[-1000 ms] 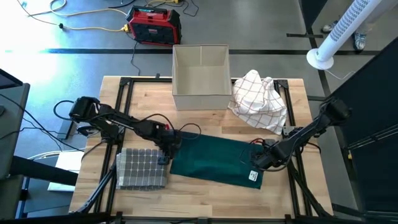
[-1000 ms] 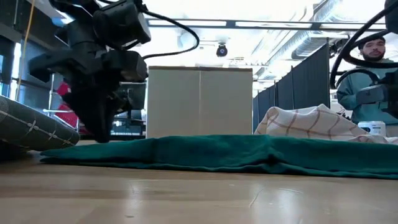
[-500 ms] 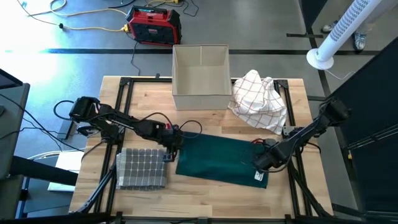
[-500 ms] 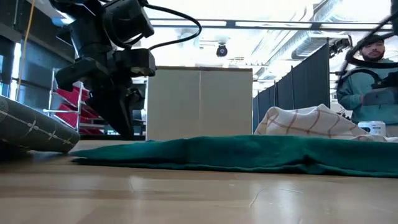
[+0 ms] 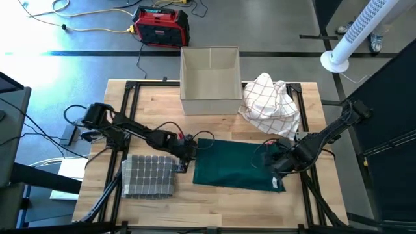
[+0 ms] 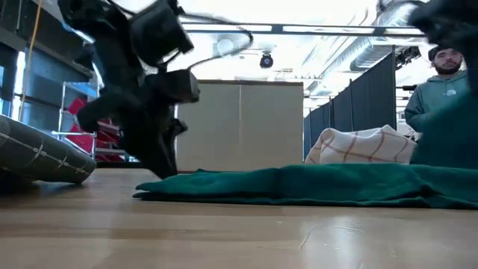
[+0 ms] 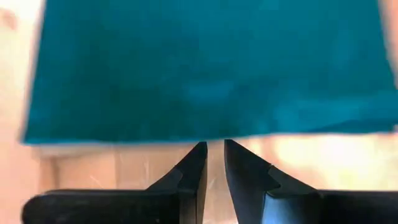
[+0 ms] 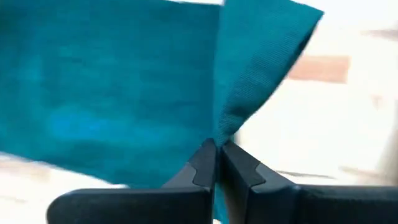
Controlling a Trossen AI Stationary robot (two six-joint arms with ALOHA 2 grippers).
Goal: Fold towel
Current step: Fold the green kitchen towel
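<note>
Nearest the front edge of the tabletop, a grey quilted pad lies flat on the left side. Just beyond and to its right, the green towel is spread flat across the middle of the wood, its left edge beside the pad and its right end bunched and raised off the surface. The left gripper sits at the towel's left edge, low over the wood; the left wrist view shows its fingers drawn almost together with only a thin gap, bare wood beneath them and the towel's edge just ahead, not pinched. The right gripper is at the towel's right end, and the right wrist view shows its fingers pressed onto a lifted fold of the green cloth, which stands up from between them. Farther back on the right, a white checked cloth lies in a heap, close behind the towel. At the far edge, a beige open box stands in the middle. Beyond the table, the low view shows a person in a green hoodie.
</note>
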